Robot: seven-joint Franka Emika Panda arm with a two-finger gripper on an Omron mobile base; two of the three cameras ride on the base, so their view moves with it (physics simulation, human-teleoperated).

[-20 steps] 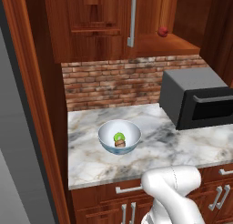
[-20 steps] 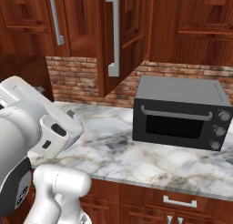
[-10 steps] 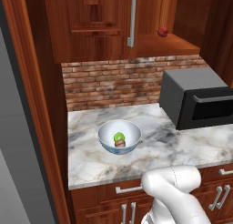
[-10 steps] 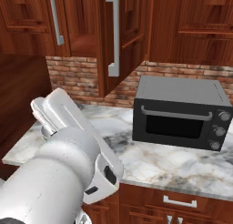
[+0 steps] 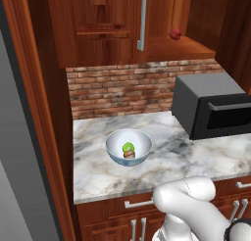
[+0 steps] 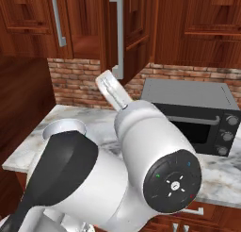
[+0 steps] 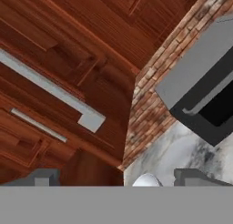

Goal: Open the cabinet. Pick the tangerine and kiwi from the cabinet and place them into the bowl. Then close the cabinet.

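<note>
microwave (image 5: 211, 105) (dark), marble counter (image 5: 93, 171), red fruit (image 5: 175, 34)

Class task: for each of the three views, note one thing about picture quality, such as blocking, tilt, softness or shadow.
Left base view: sharp, evenly lit, bowl clearly visible. Right base view: the arm's white body blocks most of the counter. Hand view: rolled, so the cabinet handle runs diagonally; edges look soft.

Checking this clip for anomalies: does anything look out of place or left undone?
Only the cabinet: its right door stands open, a small red fruit on the shelf. Kiwi and tangerine lie in the bowl.
</note>
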